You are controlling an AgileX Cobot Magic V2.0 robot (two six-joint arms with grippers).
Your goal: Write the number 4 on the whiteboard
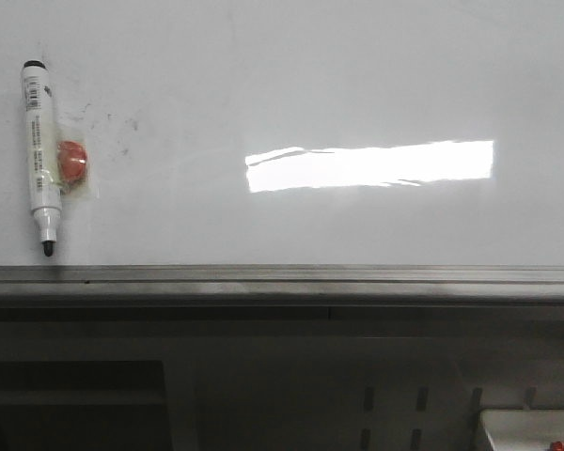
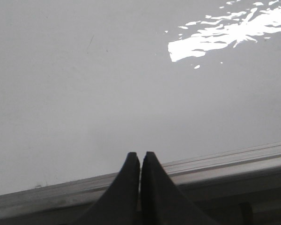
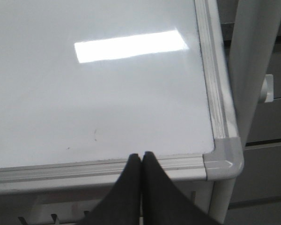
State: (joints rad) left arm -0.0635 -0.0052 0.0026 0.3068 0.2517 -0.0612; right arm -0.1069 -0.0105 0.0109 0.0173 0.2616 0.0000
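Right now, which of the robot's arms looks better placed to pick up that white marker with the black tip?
Probably the left. The white marker lies at the board's left end; the right gripper hovers by the right corner. Both grippers are shut and empty.

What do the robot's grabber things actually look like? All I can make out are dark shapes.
Only the tips show, in the wrist views. The left gripper and right gripper each have two matte black fingers, broad at the base and curving to narrow rounded points. No cables, markings or arm links are visible.
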